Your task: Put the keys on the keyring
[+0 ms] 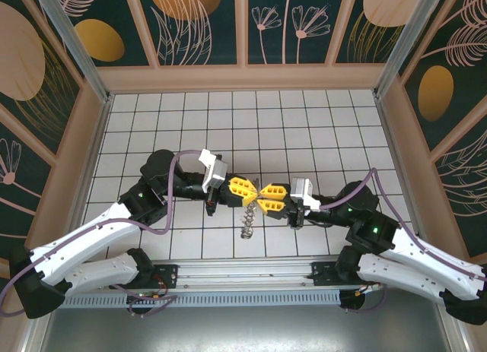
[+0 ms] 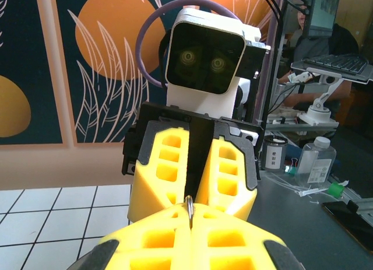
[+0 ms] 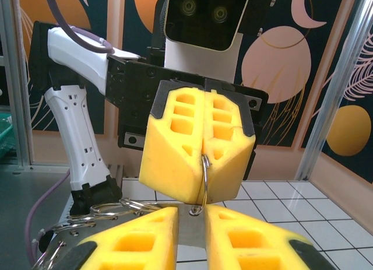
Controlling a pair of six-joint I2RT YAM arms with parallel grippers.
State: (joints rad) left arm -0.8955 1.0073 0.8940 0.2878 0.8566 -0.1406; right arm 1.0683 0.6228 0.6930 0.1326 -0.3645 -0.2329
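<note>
My left gripper (image 1: 256,190) and right gripper (image 1: 264,199) meet tip to tip above the middle of the tiled floor. The left gripper (image 2: 190,218) is shut on a thin silver ring (image 3: 205,175) of the keyring, seen edge-on (image 2: 190,206). Its lower curl rests against a flat grey metal piece (image 3: 192,232), seemingly the key's blade. That piece sits between the fingers of my right gripper (image 3: 192,216), which is part open. The key's black head is hidden. More silver rings and small metal bits (image 3: 111,210) (image 1: 247,223) dangle below the grippers.
White tiled floor (image 1: 228,124) lies inside an enclosure of patterned wall panels (image 1: 202,25). An aluminium rail (image 1: 228,280) runs along the near edge by both arm bases. The left arm's white links (image 3: 76,118) stand close to the left in the right wrist view.
</note>
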